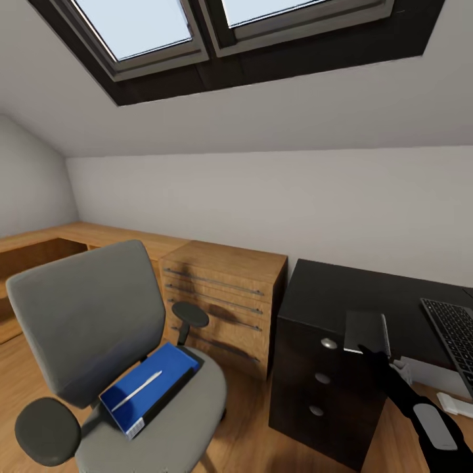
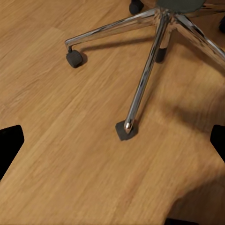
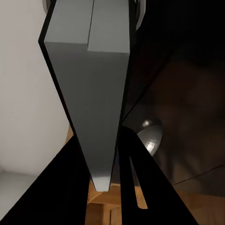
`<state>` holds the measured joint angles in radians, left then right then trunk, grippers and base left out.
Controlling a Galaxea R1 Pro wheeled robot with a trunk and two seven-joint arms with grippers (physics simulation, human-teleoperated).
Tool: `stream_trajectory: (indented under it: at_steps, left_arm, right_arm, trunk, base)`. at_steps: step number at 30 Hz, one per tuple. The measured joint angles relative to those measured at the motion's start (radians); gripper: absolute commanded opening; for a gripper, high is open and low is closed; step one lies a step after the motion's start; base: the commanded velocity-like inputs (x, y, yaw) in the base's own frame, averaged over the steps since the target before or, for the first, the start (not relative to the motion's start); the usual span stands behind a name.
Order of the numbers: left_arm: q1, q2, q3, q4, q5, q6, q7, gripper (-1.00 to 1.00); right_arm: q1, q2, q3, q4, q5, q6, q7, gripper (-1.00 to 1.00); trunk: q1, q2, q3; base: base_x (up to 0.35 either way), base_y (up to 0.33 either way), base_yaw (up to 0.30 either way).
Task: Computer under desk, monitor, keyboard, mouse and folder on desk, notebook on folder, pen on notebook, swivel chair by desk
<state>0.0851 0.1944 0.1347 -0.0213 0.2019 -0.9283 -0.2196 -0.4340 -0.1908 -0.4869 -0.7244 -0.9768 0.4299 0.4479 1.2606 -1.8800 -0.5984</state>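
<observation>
The grey swivel chair [image 1: 85, 309] stands at the left, and its chrome base [image 2: 150, 56] shows on the wood floor in the left wrist view. On its seat lies the blue folder [image 1: 148, 384] with a silver pen [image 1: 136, 391] on top. My right gripper [image 1: 376, 351] is shut on a flat grey notebook [image 1: 366, 332], held level over the front edge of the black desk [image 1: 341, 289]. The slab of the notebook [image 3: 93, 93] runs between the black fingers [image 3: 70, 187]. The keyboard [image 1: 453, 335] lies on the desk at the far right. My left gripper [image 2: 112, 145] hangs open above the floor.
A light-wood cabinet [image 1: 223, 289] with drawers stands between the chair and the desk, against the sloped wall. The desk's black drawers carry round silver knobs [image 1: 328, 343]. A chair castor [image 2: 75, 58] sits on the floor under my left gripper. Skylights are overhead.
</observation>
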Motion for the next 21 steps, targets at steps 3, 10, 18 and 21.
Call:
stream_trajectory:
  at_steps: [3,10,18,21]
  left_arm:
    - [0.0,0.0,0.0,0.0,0.0,0.0,0.0,1.0]
    - [0.0,0.0,0.0,0.0,0.0,0.0,0.0,1.0]
    - [0.0,0.0,0.0,0.0,0.0,0.0,0.0,1.0]
    - [0.0,0.0,0.0,0.0,0.0,0.0,0.0,1.0]
  right_arm:
    - [0.0,0.0,0.0,-0.003,-0.004,0.001,0.001,-1.0]
    - [0.0,0.0,0.0,-0.002,-0.004,0.001,0.001,-1.0]
    - [0.0,0.0,-0.002,0.0,-0.005,0.003,0.004,-1.0]
    - [0.0,0.0,-0.002,0.0,-0.005,0.004,0.004,-1.0]
  trunk:
    - [0.004,-0.007,-0.003]
    - [0.004,-0.007,-0.003]
    - [0.004,-0.007,-0.003]
    - [0.004,-0.007,-0.003]
  base:
    - [0.0,0.0,0.0]
    - [0.0,0.0,0.0]
    - [0.0,0.0,0.0]
    - [0.0,0.0,0.0]
